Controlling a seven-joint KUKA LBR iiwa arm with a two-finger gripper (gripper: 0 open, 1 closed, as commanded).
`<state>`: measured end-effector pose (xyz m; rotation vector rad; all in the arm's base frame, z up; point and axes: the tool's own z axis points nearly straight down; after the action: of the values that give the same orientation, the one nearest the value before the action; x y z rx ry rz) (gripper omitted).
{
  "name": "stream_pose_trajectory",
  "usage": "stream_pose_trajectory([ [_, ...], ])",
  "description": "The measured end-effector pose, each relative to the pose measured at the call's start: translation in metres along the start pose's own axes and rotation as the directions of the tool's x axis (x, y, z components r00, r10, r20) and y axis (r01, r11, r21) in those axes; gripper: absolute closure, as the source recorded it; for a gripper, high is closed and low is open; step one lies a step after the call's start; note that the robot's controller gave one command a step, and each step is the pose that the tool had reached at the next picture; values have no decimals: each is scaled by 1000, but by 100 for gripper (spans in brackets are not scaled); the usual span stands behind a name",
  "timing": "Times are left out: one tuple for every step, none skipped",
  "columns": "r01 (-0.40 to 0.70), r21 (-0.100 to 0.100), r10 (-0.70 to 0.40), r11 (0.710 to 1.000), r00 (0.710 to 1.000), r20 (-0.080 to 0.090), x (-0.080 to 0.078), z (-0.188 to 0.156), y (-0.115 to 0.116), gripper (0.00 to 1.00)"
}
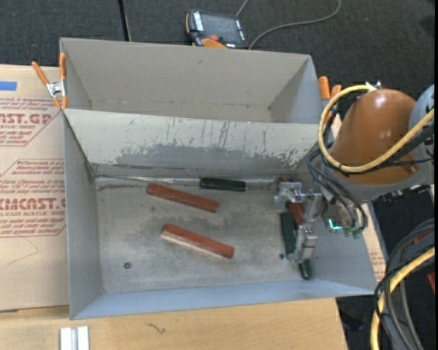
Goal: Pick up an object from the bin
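My gripper (296, 219) is low at the bin's right side, close to the right wall, and stands open. A dark green pen-like stick (287, 232) lies on the floor right beside and partly beneath it, its near end (305, 270) sticking out toward the front wall. I cannot tell whether the fingers touch it. A small red piece (298, 211) shows under the gripper, mostly hidden. Nothing is visibly held.
Two red-brown flat bars lie on the bin floor, one at mid-left (182, 197) and one nearer the front (198, 241). A dark green marker (223, 184) rests along the back wall's foot. The arm with its orange cover and cables hangs over the right rim.
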<state>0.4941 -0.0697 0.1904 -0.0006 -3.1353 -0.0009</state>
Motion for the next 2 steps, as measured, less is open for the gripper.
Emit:
stream_pose_trajectory([
  [251, -2, -251, 968, 968, 4, -24, 123, 165, 0],
  [189, 0, -189, 982, 982, 6, -5, 90, 168, 0],
])
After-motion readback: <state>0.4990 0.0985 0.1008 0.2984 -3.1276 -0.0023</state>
